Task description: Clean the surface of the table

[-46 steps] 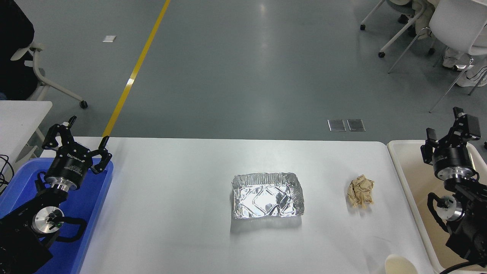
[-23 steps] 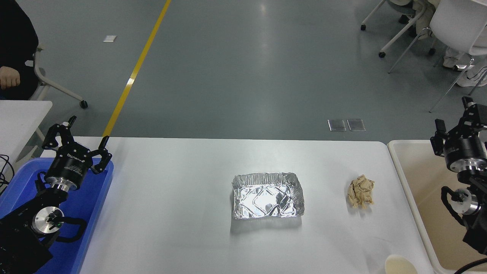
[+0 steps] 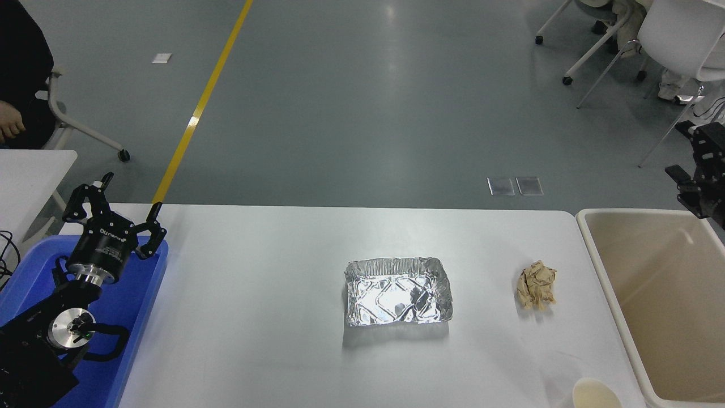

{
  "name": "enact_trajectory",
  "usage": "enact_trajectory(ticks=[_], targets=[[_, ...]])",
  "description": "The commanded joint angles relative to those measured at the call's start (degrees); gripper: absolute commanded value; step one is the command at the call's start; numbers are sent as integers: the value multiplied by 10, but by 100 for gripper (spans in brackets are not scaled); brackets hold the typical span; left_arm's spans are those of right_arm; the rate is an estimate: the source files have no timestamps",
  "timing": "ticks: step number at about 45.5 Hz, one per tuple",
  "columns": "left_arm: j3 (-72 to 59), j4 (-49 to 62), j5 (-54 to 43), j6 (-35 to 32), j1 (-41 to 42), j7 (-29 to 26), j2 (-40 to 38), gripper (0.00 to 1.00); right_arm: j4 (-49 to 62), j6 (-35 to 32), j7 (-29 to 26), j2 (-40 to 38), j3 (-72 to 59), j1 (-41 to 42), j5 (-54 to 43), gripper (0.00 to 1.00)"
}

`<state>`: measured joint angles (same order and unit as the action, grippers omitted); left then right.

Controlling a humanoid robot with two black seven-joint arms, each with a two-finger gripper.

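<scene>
The white table surface [image 3: 255, 294] fills the middle of the head view. On it lie a crumpled silver foil tray [image 3: 399, 292], a crumpled ball of brown paper [image 3: 537, 284] to its right, and a paper cup [image 3: 595, 394] at the front right edge. My right gripper [image 3: 688, 156] is at the far right edge, raised above the far rim of the beige bin, open and empty, partly cut off by the picture edge. My left gripper [image 3: 116, 201] is parked at the lower left over the blue bin, open and empty.
A beige bin [image 3: 623, 317] stands against the table's right end. A blue plastic bin [image 3: 144, 306] stands at the left end, a smaller white table [image 3: 34, 167] behind it. A person [image 3: 20, 68] sits at the top left. Chairs [image 3: 674, 34] stand at the top right.
My right arm has risen and moved right, from over the beige bin toward the picture's right edge. The person's hand at the top left has shifted. The left arm has not moved.
</scene>
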<state>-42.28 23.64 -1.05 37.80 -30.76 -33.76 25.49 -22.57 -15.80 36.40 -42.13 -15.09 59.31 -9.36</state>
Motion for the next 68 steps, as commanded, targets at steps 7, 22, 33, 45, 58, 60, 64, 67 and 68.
enact_trajectory(ticks=[7, 22, 33, 45, 58, 60, 64, 67, 68], targets=[[0, 0, 0, 1, 0, 0, 0, 100, -41, -56, -6, -53, -114, 113, -228, 99], [0, 0, 0, 0, 0, 0, 0, 100, -172, -57, -3, -112, -132, 190, -488, 99], [0, 0, 0, 0, 0, 0, 0, 100, -256, -58, -2, -117, -133, 223, -658, 99], [0, -1, 0, 0, 0, 0, 0, 100, -360, -59, 3, -148, -158, 242, -823, 99], [0, 0, 0, 0, 0, 0, 0, 100, -477, -58, 4, -233, -198, 243, -946, 99], [0, -1, 0, 1, 0, 0, 0, 100, -493, -58, 5, -247, -198, 244, -957, 99], [0, 0, 0, 0, 0, 0, 0, 100, -536, -59, 5, -269, -193, 250, -986, 99], [0, 0, 0, 0, 0, 0, 0, 100, -554, -59, 5, -270, -188, 251, -997, 99], [0, 0, 0, 0, 0, 0, 0, 100, -558, -59, 6, -270, -187, 251, -1000, 99]])
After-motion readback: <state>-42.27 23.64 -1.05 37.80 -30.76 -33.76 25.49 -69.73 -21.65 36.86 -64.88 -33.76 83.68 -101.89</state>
